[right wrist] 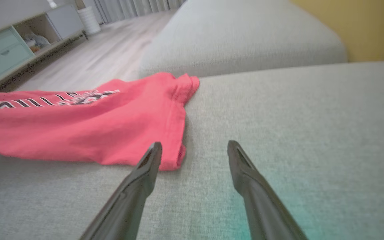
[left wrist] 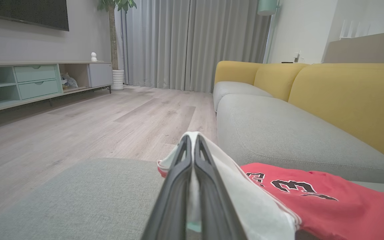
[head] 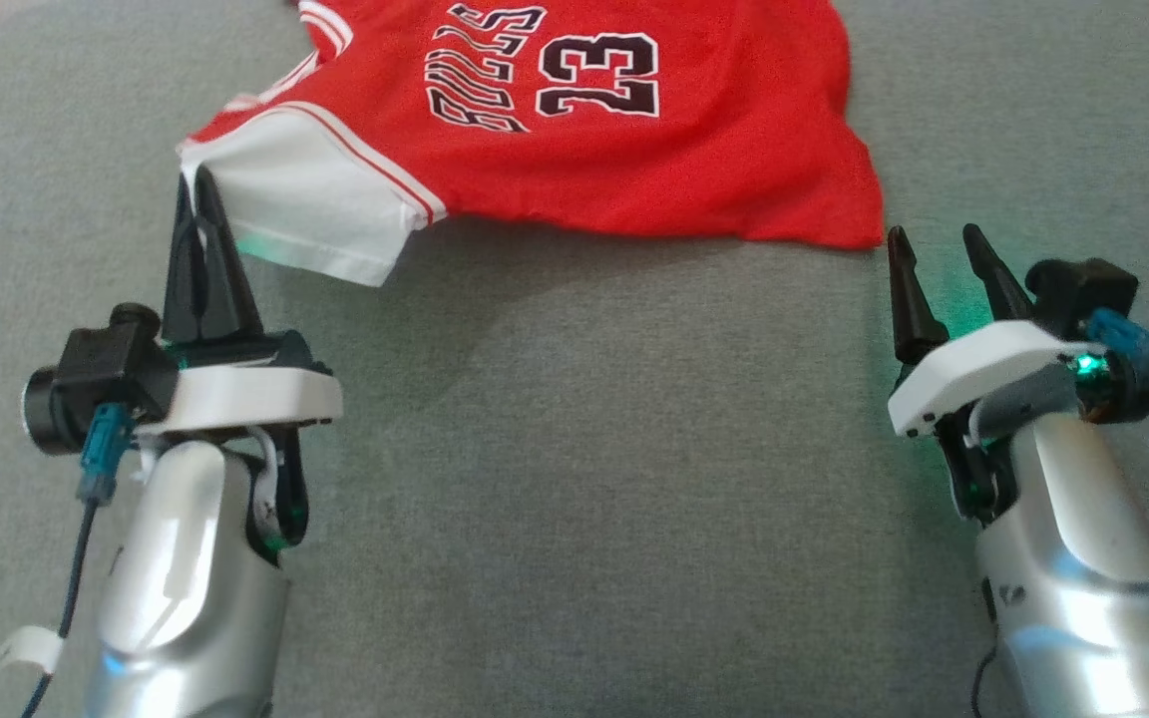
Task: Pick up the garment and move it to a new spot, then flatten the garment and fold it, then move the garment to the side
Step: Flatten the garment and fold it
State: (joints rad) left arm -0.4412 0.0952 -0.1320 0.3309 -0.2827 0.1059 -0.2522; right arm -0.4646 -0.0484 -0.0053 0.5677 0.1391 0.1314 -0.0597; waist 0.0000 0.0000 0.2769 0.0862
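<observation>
1. The red garment [head: 634, 150] is spread toward the far edge of the grey cushion [head: 574, 479]; its white sleeve [head: 305, 199] is lifted off the surface.
2. The sleeve's edge is pinched between the closed fingers of the left gripper [head: 197, 179].
3. The right gripper [head: 934, 234] is held open just beside the garment's near right corner.

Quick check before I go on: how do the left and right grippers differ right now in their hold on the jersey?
The left gripper is shut, pinching the white sleeve of the jersey; the right gripper is open, holding nothing. The left gripper has its sleeve edge raised off the grey cushion; the right gripper sits beside the red hem corner, which lies flat. Both point toward the jersey from its near side.
</observation>
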